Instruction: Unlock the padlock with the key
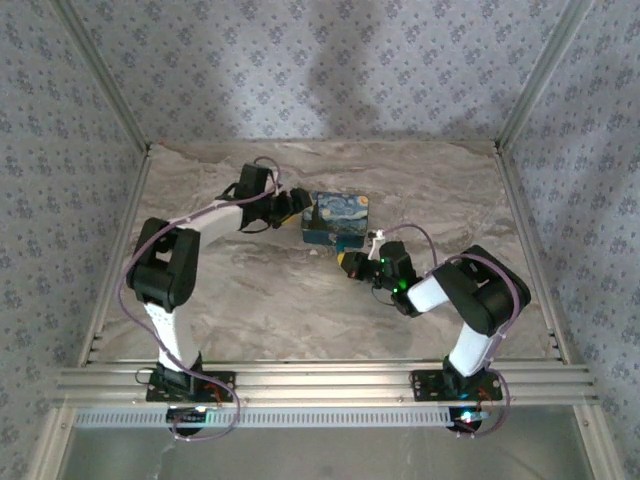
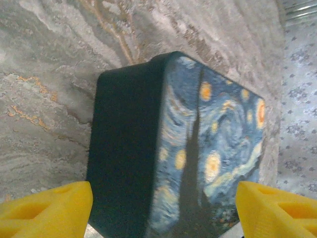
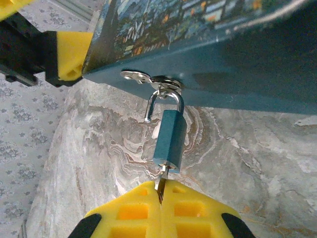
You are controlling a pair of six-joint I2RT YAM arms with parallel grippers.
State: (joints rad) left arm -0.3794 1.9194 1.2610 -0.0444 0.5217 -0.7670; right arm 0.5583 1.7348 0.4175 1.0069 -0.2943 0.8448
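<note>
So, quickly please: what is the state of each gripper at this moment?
Left gripper: open, its fingers at the left edge of the box.
Right gripper: closed on the key, which is in the padlock.

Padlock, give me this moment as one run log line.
padlock: shackle open, hanging on box hasp | key: inserted, held by right tool | left tool: open at box's left edge

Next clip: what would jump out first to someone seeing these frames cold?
The blue swirl-painted box at mid-table, with the left gripper's yellow fingers spread open by its left edge. Then the small blue padlock hanging from the box's hasp, shackle sprung open, a key in its base pinched by the right gripper.
</note>
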